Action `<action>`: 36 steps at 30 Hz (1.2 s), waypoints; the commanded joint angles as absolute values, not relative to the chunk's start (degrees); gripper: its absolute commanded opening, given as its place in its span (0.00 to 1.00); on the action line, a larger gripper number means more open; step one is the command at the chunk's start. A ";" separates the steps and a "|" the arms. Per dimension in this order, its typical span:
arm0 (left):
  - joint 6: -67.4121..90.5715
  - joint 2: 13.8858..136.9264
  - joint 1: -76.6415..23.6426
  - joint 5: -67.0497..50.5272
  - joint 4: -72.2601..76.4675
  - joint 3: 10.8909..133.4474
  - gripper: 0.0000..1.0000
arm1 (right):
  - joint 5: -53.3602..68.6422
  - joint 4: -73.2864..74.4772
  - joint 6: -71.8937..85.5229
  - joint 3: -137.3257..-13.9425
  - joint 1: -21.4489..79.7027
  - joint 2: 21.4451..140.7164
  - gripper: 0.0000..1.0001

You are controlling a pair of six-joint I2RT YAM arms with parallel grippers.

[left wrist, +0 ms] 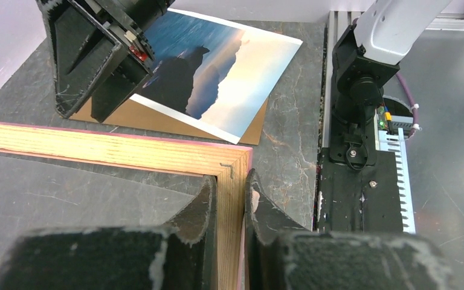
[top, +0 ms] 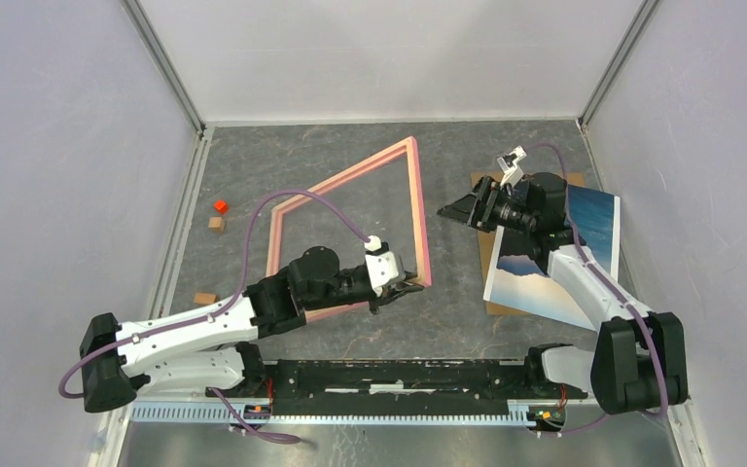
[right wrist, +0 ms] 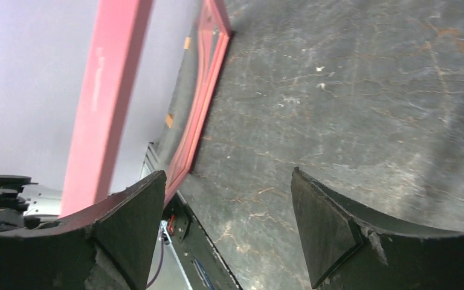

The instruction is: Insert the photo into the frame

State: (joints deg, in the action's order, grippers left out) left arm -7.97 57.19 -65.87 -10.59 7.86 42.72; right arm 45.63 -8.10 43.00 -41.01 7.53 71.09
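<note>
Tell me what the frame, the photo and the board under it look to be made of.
Frame: wood, its bare face showing straight grain, outer edges painted pink. Photo: thin paper print, seemingly glossy, with a white border. Backing board: plain matte brown sheet, cardboard or fibreboard; cannot tell which.

The frame [top: 419,209] is a large rectangle of thin salmon-pink rails with a bare wood back. It stands tipped up rather than flat, its near right corner pinched between the left fingers [left wrist: 200,211]. The photo [top: 595,219], a glossy print of dark cliffs, blue water and pale sky, lies flat to the right of the frame, well apart.
</note>
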 commanded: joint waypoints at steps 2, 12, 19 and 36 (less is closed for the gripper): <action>-9.95 56.49 -65.84 -12.13 13.00 44.64 0.02 | 45.95 -12.65 47.85 -40.92 10.66 68.98 0.78; -9.77 56.16 -65.87 -12.52 11.43 45.31 0.02 | 41.79 -16.98 52.10 -41.29 18.75 71.58 0.70; -10.43 56.98 -65.84 -11.78 11.43 44.87 0.02 | 35.87 -16.64 53.08 -41.84 22.89 73.99 0.65; -13.10 61.87 -65.89 -8.31 11.91 44.02 0.02 | 28.32 -29.46 64.07 -36.34 26.45 78.30 0.03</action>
